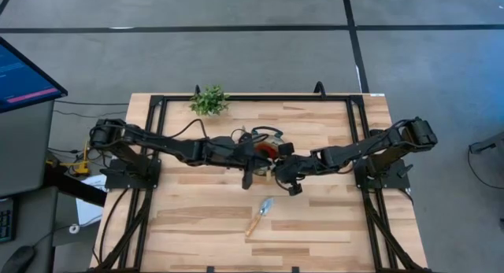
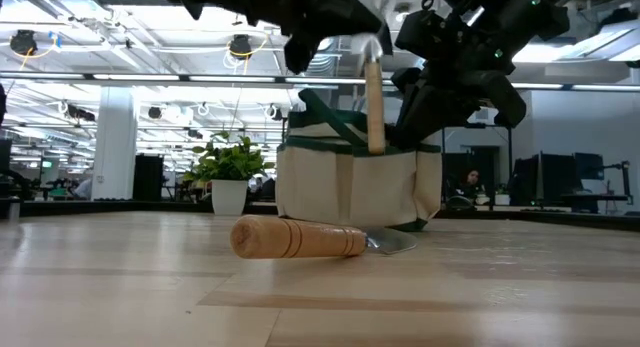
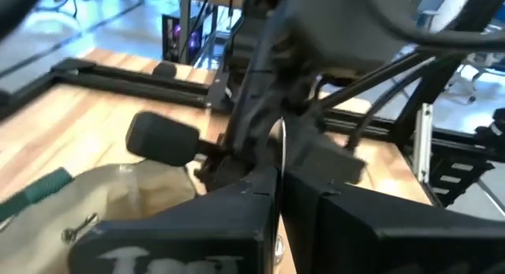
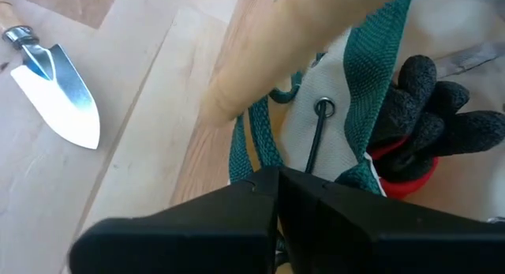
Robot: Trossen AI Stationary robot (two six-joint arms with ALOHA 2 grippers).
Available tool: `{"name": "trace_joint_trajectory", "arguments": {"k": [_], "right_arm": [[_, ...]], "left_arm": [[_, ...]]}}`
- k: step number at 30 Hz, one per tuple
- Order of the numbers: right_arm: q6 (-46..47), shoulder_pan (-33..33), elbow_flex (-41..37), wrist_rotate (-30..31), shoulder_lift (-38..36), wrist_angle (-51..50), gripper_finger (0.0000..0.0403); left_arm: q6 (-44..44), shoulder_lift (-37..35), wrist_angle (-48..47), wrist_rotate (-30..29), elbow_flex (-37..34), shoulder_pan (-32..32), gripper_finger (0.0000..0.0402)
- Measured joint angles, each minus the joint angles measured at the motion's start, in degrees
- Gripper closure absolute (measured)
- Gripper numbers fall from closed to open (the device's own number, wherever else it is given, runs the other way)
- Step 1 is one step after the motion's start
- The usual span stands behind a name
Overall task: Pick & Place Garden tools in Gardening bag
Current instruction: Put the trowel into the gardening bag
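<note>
- Hanging upright over the gardening bag (image 2: 350, 187), a wooden-handled tool (image 2: 374, 102) is pointing handle-down, gripped by the left gripper (image 1: 250, 164).
- Right gripper (image 1: 285, 172) is gripping the bag's rim, fingers closed.
- Trowel (image 1: 261, 215) is lying near the bag, blade toward it.

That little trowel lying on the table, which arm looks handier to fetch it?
Probably the right: its gripper sits nearer the trowel, which shows in its wrist view. The left gripper holds a wooden-handled tool over the bag.
</note>
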Motion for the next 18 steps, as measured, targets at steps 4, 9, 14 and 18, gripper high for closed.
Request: {"name": "trace_joint_trajectory", "arguments": {"k": [4, 9, 14, 18], "right_arm": [[-0.04, 0.03, 0.0, 0.03, -0.02, 0.0, 0.0403], [-0.04, 0.03, 0.0, 0.16, -0.02, 0.0, 0.0403], [-0.04, 0.03, 0.0, 0.11, -0.02, 0.02, 0.0403], [-0.03, 0.03, 0.0, 0.08, -0.04, 0.02, 0.0403]], "left_arm": [[-0.73, 1.91, 0.16, -0.19, 0.0, 0.6, 0.0401], [1.18, 1.38, 1.79, -1.6, 0.0, 0.59, 0.0401], [1.37, 0.62, 2.56, -2.0, 0.02, 0.6, 0.0401], [2.71, 0.64, 2.63, -2.89, 0.02, 0.86, 0.0401]]}}
